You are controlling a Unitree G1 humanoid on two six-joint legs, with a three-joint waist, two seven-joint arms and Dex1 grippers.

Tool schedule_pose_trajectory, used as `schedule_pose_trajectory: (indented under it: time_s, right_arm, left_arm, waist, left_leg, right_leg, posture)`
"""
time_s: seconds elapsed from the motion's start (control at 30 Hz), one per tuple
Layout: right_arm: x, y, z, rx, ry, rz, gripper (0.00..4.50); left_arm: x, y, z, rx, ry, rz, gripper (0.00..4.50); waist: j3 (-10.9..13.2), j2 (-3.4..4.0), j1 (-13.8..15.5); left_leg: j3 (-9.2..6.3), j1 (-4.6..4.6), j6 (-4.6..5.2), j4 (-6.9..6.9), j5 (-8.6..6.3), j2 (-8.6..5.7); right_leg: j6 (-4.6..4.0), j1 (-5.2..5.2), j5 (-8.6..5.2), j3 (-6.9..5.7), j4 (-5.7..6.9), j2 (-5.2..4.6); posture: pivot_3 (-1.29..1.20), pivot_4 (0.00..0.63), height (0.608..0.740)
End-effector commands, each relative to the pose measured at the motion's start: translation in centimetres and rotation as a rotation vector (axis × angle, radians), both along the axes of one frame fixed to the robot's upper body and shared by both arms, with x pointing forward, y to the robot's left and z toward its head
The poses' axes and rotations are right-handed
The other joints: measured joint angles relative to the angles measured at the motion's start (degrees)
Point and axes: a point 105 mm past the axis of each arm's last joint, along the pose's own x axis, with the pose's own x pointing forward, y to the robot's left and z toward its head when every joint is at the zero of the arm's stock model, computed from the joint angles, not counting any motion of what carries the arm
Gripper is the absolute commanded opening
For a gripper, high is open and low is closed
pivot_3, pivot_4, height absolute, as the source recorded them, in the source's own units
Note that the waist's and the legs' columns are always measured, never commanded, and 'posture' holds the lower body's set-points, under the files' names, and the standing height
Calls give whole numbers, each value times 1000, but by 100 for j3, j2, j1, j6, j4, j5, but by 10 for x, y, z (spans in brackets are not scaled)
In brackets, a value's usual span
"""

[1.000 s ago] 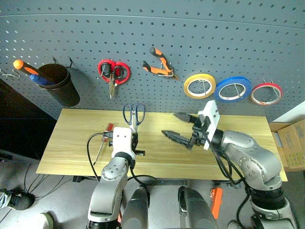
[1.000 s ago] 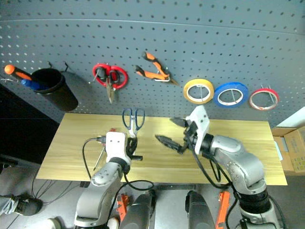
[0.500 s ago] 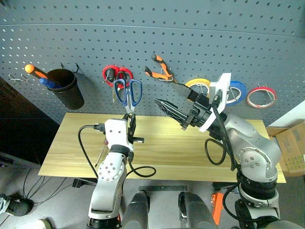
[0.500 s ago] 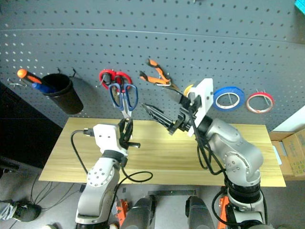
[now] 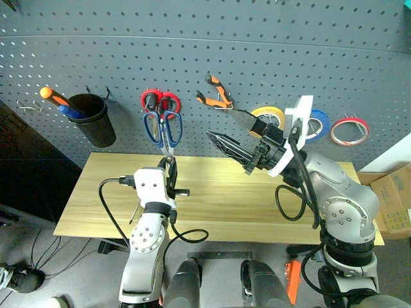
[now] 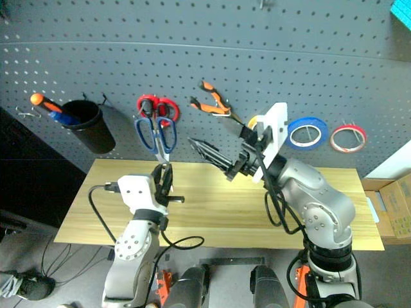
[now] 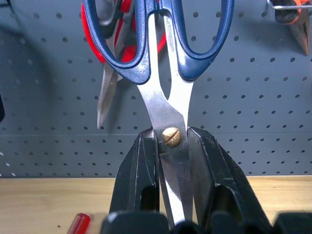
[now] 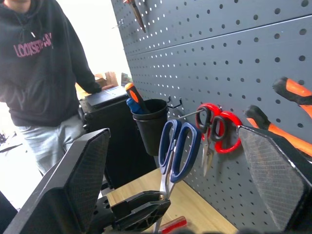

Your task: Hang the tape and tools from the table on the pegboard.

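Note:
My left gripper [image 5: 170, 168] is shut on the blades of the blue-handled scissors [image 5: 162, 127], just past the pivot screw [image 7: 171, 137]. It holds them upright, handles up, in front of the pegboard [image 5: 289, 45] and over the red-handled scissors [image 5: 158, 101]. My right gripper [image 5: 232, 133] is open and empty, raised to the right of them below the pliers [image 5: 217, 95], which hang on the board. The red-rimmed tape [image 5: 349, 130] hangs at the far right. On the table [image 5: 225, 205] below my left gripper lies the red-handled screwdriver [image 7: 78, 223].
A black cup [image 5: 97, 122] holding an orange-topped screwdriver [image 5: 52, 97] hangs at the board's left. Yellow [image 5: 270, 115] and blue [image 5: 319, 122] rolls hang left of the red tape. A cardboard box [image 5: 393, 199] sits right of the table. A person in a dark hoodie [image 8: 39, 73] stands past the table's left end.
My left gripper has lifted the scissors higher in front of the pegboard. My right gripper has risen too, still open. The camera has tilted up.

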Motion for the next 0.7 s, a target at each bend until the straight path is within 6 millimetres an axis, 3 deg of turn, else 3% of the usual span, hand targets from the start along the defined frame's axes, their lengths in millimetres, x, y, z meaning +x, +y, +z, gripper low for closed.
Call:
schedule_pose_trajectory:
  time_s: [0.03, 0.7]
  right_arm:
    - [-8, 1, 11, 27, -53, 28, 4500]
    - [0, -2, 7, 25, -57, -13, 4500]
  left_arm:
    - [-3, 0, 13, 23, -72, 25, 512]
    - [13, 15, 34, 39, -182, 92, 512]
  waist:
    - [0, 0, 0]
    - [-54, 13, 0]
  left_leg:
    - [0, 0, 0, 0, 0, 0]
    - [1, 3, 2, 2, 2, 0]
  right_leg:
    - [0, 0, 0, 0, 0, 0]
    - [1, 0, 3, 0, 7, 1]
  posture:
    - [142, 181, 740]
    - [139, 180, 740]
